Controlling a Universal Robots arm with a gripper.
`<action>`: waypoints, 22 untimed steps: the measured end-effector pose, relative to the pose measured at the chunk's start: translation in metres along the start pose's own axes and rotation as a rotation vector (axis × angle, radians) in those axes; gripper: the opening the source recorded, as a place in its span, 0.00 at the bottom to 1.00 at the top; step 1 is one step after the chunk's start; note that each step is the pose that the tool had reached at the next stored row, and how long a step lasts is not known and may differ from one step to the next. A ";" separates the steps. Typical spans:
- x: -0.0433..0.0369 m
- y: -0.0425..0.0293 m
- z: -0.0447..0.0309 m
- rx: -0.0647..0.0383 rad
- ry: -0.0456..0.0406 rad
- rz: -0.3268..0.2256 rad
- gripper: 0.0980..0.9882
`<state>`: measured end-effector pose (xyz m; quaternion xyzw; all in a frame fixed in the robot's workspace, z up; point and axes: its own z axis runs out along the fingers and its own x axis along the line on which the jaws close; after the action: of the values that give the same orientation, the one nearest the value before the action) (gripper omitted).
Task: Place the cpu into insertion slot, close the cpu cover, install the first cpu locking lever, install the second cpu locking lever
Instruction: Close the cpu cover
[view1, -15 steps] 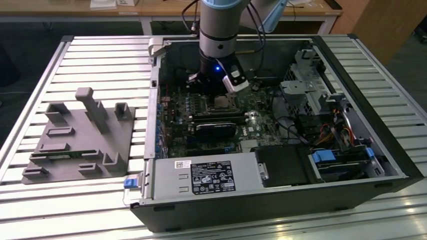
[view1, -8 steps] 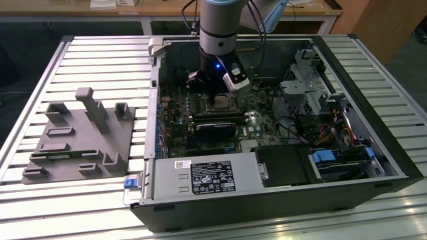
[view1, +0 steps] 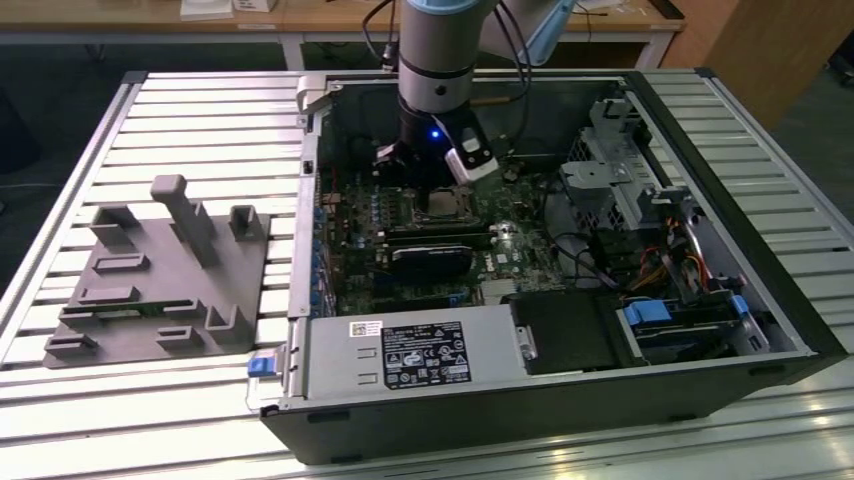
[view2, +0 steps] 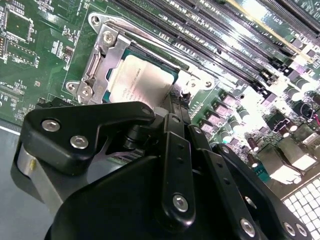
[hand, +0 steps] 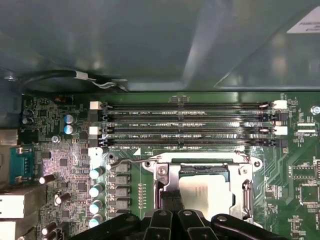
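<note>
Upper middle of the exterior view: the gripper (view1: 442, 190) hangs just over the chip (hand: 205, 192) seated in its socket (hand: 202, 169), its fingers (hand: 168, 202) pinched narrowly together.

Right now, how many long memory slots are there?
8 memory slots, lying parallel in two groups, one on each side of the cpu. None seem hidden.

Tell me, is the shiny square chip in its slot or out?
In. In the first wrist view the cpu lies flat, sunk inside the insertion slot, whose dark edge shows along the chip's side.
</note>
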<state>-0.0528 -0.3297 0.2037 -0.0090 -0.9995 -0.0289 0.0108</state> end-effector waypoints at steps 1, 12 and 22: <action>0.0000 0.0000 0.0004 -0.004 0.0002 -0.002 0.01; 0.0000 -0.0002 0.0035 -0.023 0.0012 -0.014 0.01; -0.0028 -0.0002 0.0049 -0.023 0.0015 -0.017 0.01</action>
<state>-0.0501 -0.3297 0.1988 -0.0004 -0.9991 -0.0404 0.0111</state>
